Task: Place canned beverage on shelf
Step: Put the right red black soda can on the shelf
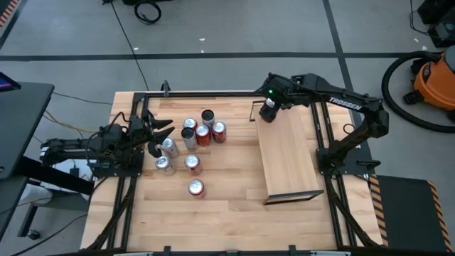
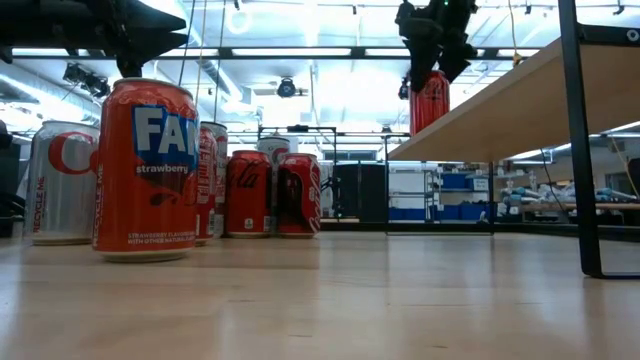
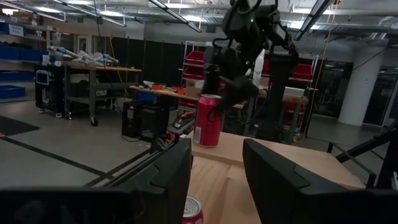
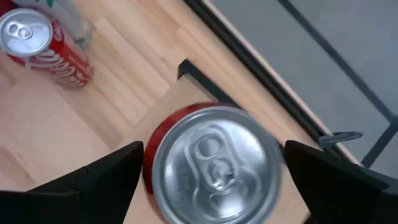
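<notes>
A red can point(image 4: 214, 165) stands upright on its base at the far end of the shelf point(image 1: 288, 156), a light-wood board on the table's right half. My right gripper point(image 1: 269, 108) hangs over it, pointing steeply down and open. One finger point(image 4: 102, 180) stands on either side of the can's top, and I see no touch. In the low view the can point(image 2: 430, 102) rests on the raised board point(image 2: 500, 110) below the gripper. My left gripper point(image 3: 214, 168) waits open at the table's left, with nothing between its fingers.
Several more cans point(image 1: 193, 139) stand grouped on the table's left half, between my left gripper and the shelf. An orange strawberry can point(image 2: 145, 170) is the nearest one in the low view. Black rails point(image 1: 213, 94) frame the tabletop. The shelf's near part point(image 1: 291, 178) is bare wood.
</notes>
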Motion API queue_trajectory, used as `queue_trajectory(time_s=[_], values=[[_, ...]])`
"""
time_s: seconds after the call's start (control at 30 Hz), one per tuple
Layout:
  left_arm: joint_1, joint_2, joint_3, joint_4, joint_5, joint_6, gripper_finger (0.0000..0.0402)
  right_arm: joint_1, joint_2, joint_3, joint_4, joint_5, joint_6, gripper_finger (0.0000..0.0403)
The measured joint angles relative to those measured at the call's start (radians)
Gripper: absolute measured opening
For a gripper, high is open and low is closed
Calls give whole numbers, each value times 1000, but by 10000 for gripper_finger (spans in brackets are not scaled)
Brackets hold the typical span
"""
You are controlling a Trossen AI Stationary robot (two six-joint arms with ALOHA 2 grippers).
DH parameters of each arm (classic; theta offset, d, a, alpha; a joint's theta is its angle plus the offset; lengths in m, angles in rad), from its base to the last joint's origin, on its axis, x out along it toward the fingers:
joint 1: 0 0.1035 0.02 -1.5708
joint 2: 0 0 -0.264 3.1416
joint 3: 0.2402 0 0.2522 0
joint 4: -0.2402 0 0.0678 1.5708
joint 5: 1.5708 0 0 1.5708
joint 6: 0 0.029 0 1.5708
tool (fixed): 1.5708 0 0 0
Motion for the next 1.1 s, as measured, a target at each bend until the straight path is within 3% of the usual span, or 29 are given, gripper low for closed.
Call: queue_trajectory(time_s=[0.37,0.53,0.7,1.1], values=[[0,0,0,0,0,0,156,-38,0,-15,6,-63,-80,319],[0,0,0,0,0,0,156,-55,-3,-12,12,-207,-391,327],[0,0,0,0,0,0,156,-73,-3,-12,12,-247,-637,347],[0,0,0,0,0,19,156,-94,2,-15,17,-199,-675,363]])
